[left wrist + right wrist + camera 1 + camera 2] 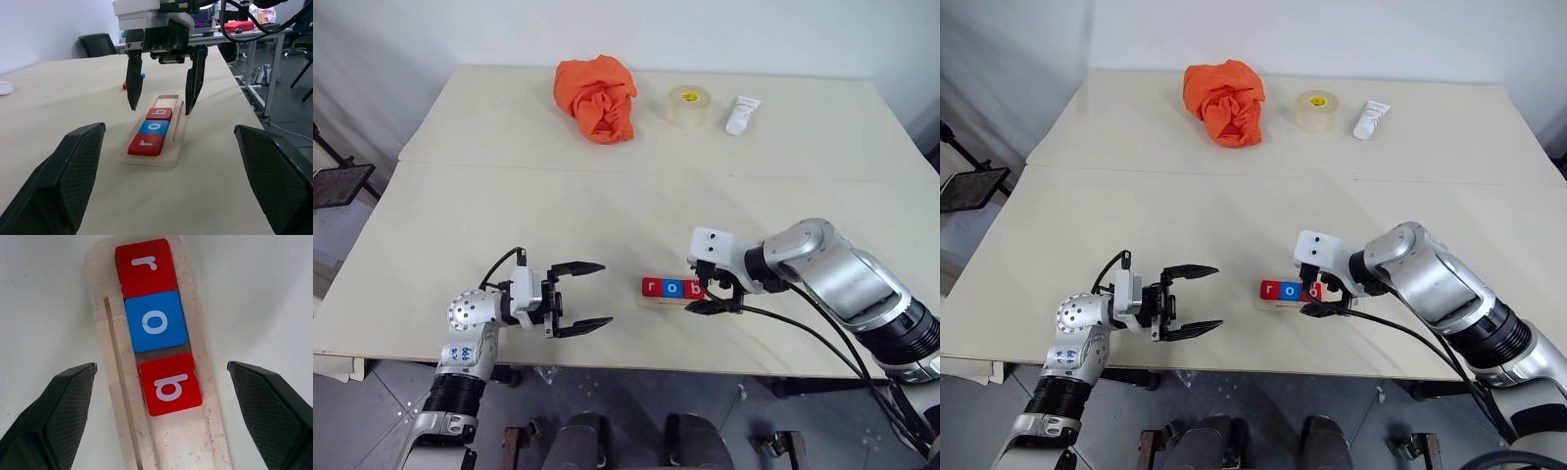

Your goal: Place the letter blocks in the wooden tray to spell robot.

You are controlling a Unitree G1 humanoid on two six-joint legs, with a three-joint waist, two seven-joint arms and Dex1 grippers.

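Blocks point(156, 326) r-o-b in tray point(195, 440); right tool point(164, 100) spread

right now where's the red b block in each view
Left eye view: red b block, rightmost tile in the wooden tray, by the right tool.
Right eye view: b block, again at the row's right end.
Left wrist view: farthest tile, between the right tool's fingers.
Right wrist view: nearest tile, slightly askew.
Shared landmark: the blue o block next to it.
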